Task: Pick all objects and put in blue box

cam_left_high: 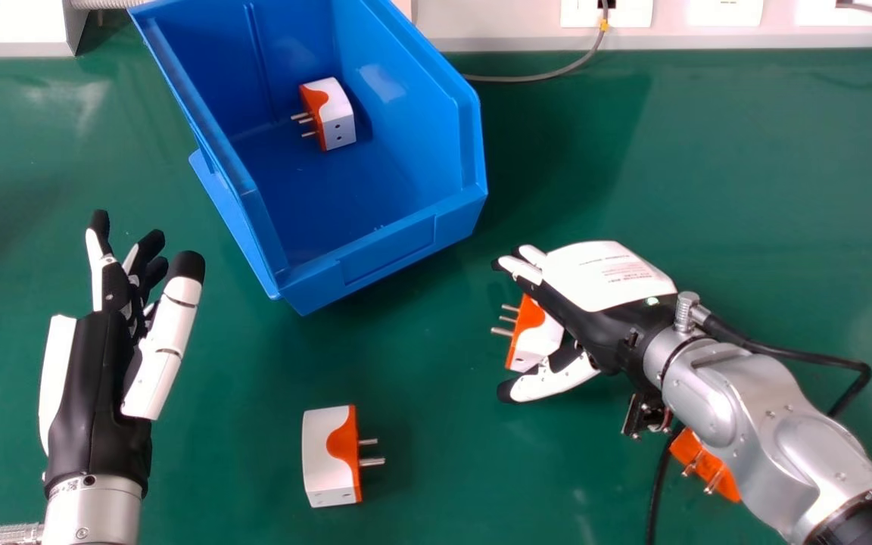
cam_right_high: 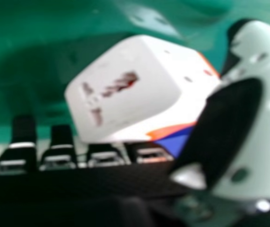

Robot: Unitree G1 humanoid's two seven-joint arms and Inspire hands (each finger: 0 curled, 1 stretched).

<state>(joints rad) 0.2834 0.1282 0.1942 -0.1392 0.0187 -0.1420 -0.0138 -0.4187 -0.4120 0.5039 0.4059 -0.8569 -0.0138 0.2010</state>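
The blue box [cam_left_high: 398, 238] stands on the green desk [cam_left_high: 436, 393], set at a slant. Inside it, on the floor toward the far end, lies a white-and-orange plug adapter [cam_left_high: 339, 113], its prongs pointing left.

To the right of the box and nearer than its front corner is the right hand [cam_left_high: 606, 280], palm turned down and inward. Its fingers [cam_left_high: 523, 269] are fairly straight, pointing left, and stand apart from the thumb. In the gap between them sits a second plug adapter [cam_left_high: 540, 339], orange side and prongs facing left. In the right hand view this adapter's white body lies close against the fingers and beside the thumb; whether they press on it, I cannot tell, nor whether it is off the desk.

A third plug adapter [cam_left_high: 328, 458] rests on the desk nearer than the box, well apart from its front wall, prongs pointing right. Farther right of the box and nearer still, an orange plug adapter [cam_left_high: 701, 463] is partly hidden under the silver right forearm [cam_left_high: 761, 431].

The left hand [cam_left_high: 95, 378] is to the left of the box and nearer, its fingers loosely extended and apart from the thumb, with nothing between them. Behind the box, a grey cable [cam_left_high: 549, 76] curves along the desk's far edge to the wall.
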